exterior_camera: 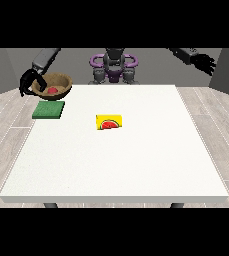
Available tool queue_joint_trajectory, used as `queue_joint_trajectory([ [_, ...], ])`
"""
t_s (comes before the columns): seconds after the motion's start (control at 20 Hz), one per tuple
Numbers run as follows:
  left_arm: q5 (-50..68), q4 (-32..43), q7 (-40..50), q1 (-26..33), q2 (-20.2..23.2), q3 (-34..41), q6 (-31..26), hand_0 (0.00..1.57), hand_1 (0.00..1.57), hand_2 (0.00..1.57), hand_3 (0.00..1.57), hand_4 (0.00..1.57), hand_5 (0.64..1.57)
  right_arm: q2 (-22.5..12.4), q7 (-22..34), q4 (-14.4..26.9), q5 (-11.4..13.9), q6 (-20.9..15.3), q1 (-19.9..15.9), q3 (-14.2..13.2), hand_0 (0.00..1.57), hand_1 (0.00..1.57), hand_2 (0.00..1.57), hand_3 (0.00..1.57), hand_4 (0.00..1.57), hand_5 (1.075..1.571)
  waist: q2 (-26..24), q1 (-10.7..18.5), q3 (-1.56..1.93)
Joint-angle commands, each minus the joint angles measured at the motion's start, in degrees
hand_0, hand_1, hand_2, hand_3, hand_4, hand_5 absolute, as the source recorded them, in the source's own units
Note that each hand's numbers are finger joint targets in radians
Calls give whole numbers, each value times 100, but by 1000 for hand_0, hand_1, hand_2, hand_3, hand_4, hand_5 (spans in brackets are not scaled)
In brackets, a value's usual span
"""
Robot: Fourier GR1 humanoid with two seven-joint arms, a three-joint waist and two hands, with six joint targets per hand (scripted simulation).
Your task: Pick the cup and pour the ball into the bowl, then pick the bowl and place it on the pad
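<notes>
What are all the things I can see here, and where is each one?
Table: one, white, fills the middle of the view.
Bowl: one, brown, raised above the table's far left corner, just behind the pad, held by the hand at the view's left.
Ball: one, red, inside the bowl.
Pad: one, green, flat on the table near its far left corner.
Cup: one, yellow with a watermelon picture, on the table near the middle.
Robot body: one, grey and purple, behind the far edge.
Hand at the view's left: black, curled round the bowl's rim.
Hand at the view's right: black, raised off the table, holding nothing.
</notes>
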Motion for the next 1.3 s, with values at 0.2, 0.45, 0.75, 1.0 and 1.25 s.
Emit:
queue_joint_trajectory([
  [0.2, 730, 699, -134, -178, 1169, 904, -939, 0, 0, 0, 0, 1213, 1565, -41, -732, 361, -150, -148, -117, -346, 1571, 1571, 1571, 0, 763, 1567, 498, 75, 1],
  [0.45, 647, 761, -420, -63, 1083, 856, -943, 0, 0, 0, 0, 1189, 1558, -315, -453, 693, -202, -462, -235, -631, 1571, 1571, 1571, 709, 0, 1560, 569, 17, 0],
  [0.75, 660, 428, -464, -36, 987, 804, -822, 0, 0, 0, 0, 1174, 1549, -572, -635, 1369, -244, -11, -527, -649, 420, 420, 562, 917, 0, 1518, 725, 129, 3],
  [1.0, 671, 635, -25, -115, 1095, 744, -778, 0, 0, 0, 0, 1158, 1547, -552, -354, 1280, -186, 85, -724, -464, 0, 0, 140, 93, 0, 1370, 314, -19, -1],
  [1.25, 370, -473, 877, 86, -141, -345, -249, 0, 0, 0, 0, 902, 1559, -701, 173, 1425, 15, 317, -836, -223, 0, 0, 0, 0, 0, 1356, -840, 54, 2],
])
